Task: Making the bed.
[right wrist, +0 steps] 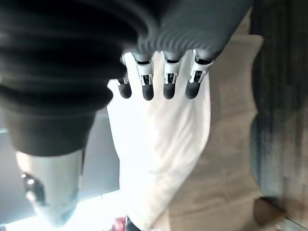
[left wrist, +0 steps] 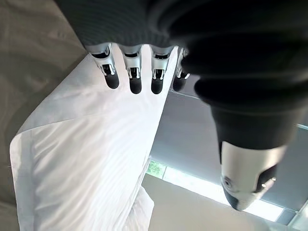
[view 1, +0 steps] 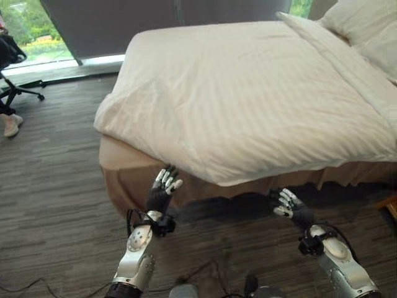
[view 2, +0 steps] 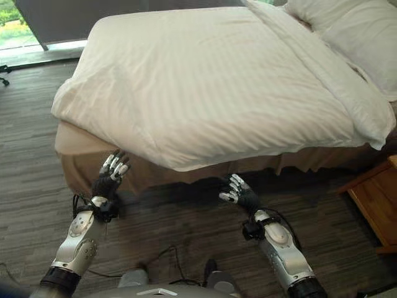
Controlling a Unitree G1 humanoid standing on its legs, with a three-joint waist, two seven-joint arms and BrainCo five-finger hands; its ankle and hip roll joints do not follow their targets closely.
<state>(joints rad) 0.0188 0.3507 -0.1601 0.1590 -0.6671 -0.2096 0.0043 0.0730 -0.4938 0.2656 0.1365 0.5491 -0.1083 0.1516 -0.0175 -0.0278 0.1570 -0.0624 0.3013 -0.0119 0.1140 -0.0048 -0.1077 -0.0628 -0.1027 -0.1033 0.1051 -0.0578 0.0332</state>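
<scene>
A white striped duvet point(view 1: 248, 93) covers the bed, its near edge hanging over the tan bed skirt point(view 1: 127, 171). White pillows point(view 1: 366, 28) lie at the head of the bed, far right. My left hand point(view 1: 162, 190) is raised just below the duvet's near-left edge, fingers relaxed and holding nothing. My right hand point(view 1: 290, 207) hovers low in front of the bed's near side, fingers loosely bent, empty. In the wrist views the left hand's fingers point(left wrist: 135, 77) and the right hand's fingers point(right wrist: 167, 82) point towards the duvet point(left wrist: 91, 159) without touching it.
A wooden nightstand point(view 2: 375, 202) stands at the right by the bed. A black office chair point(view 1: 12, 68) and a person's shoe point(view 1: 11, 124) are at the far left near the window. Grey wood-plank floor point(view 1: 56, 186) lies open on the left.
</scene>
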